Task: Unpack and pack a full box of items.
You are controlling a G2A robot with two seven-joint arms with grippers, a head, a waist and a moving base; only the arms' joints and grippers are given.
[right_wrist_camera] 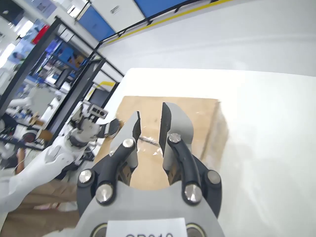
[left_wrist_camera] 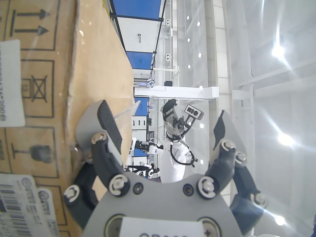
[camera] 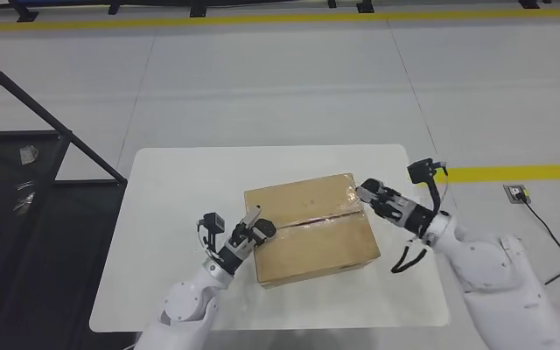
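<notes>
The taped-shut cardboard box (camera: pixel 311 229) sits in the middle of the surface (camera: pixel 175 197). The left tool (camera: pixel 259 224) is spread wide at one end of the tape seam (camera: pixel 319 219), and the right tool (camera: pixel 367 188) is parted narrowly and empty over the other end. A clean opening probably calls for one tool to steady the box while the other catches the tape right at the seam, so the box does not slide.

We saw the box (camera: pixel 311 227) in plain tan-brown cardboard. Its side was printed with black handling symbols (left_wrist_camera: pixel 37 85) in outlined squares and stuck with white labels (left_wrist_camera: pixel 9 82); a lower label carried a black-striped barcode (left_wrist_camera: pixel 12 203). Glossy clear tape (right_wrist_camera: pixel 148 140) glinted along the top seam. The table (camera: pixel 175 201) was white. The left gripper (left_wrist_camera: pixel 163 114) and right gripper (right_wrist_camera: pixel 151 110) were grey with black pads (left_wrist_camera: pixel 108 122), those on the left ribbed. The floor (camera: pixel 262 79) was pale grey, crossed by a yellow line (camera: pixel 499 172).
</notes>
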